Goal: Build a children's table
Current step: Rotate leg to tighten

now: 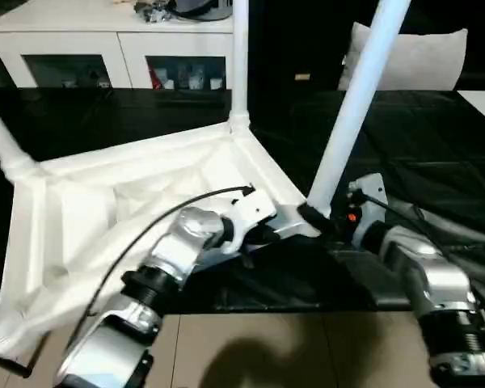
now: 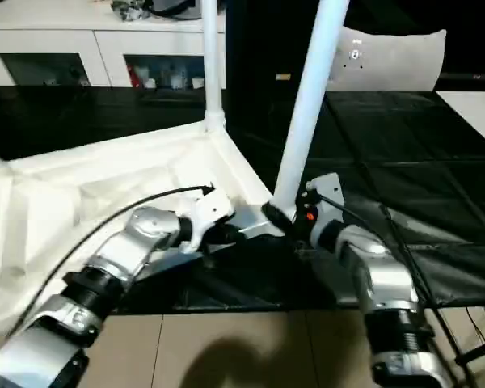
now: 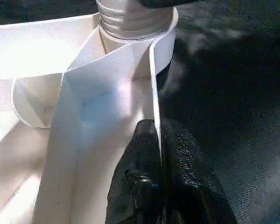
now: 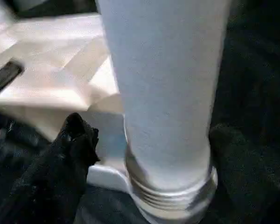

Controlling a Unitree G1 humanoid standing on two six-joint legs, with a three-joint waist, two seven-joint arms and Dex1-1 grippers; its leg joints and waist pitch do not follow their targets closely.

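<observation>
The white tabletop (image 1: 145,202) lies upside down on the black mat (image 1: 436,145). The left gripper (image 3: 154,154) pinches the tabletop's thin rim near its right corner. There a leg (image 1: 352,105) stands in the socket, between the right gripper's (image 4: 149,149) spread fingers (image 4: 74,140).

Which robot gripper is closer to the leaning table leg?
The right one. The right gripper sits around the bottom of the leaning leg, fingers open on both sides. The left gripper is farther away, pinching the tabletop's rim.
</observation>
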